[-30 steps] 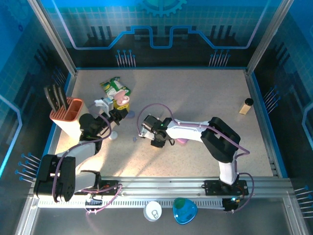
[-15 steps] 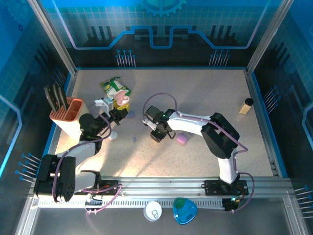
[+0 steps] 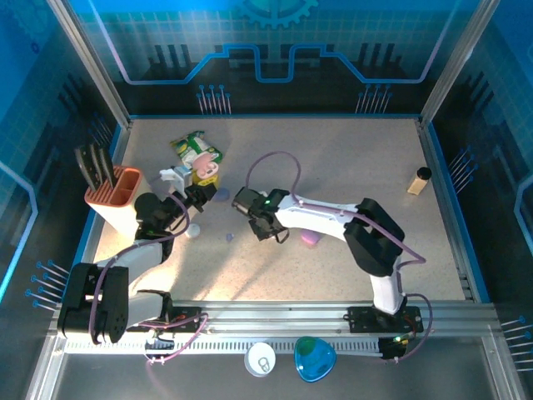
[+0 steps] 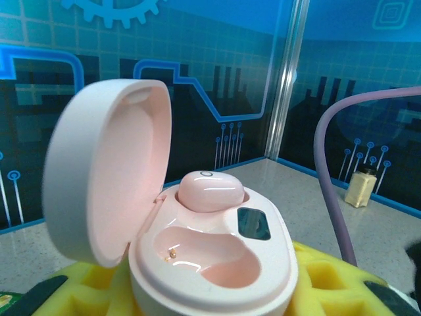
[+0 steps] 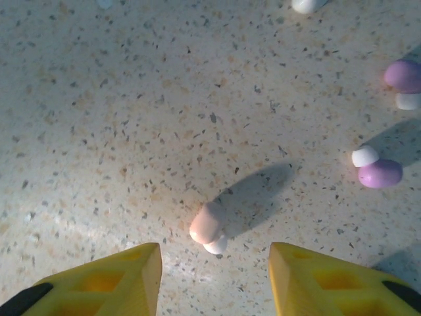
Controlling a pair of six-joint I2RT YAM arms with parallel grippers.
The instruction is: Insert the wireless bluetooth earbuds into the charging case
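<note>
Your left gripper point(image 4: 214, 288) clamps the open charging case point(image 4: 273, 263), presenting its empty socket point(image 4: 197, 253), while your right gripper point(image 5: 214, 280) hangs jaws-apart over the pink earbud point(image 5: 206, 225) lying on the table point(image 5: 131, 99).

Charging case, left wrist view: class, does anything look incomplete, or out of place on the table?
The open pink charging case holds one pink earbud; its near socket is empty. A second pink earbud lies loose on the table, with lavender earbuds scattered nearby.

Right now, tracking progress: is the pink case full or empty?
Half full: the open pink case holds one earbud at the back; its near socket lies empty.
</note>
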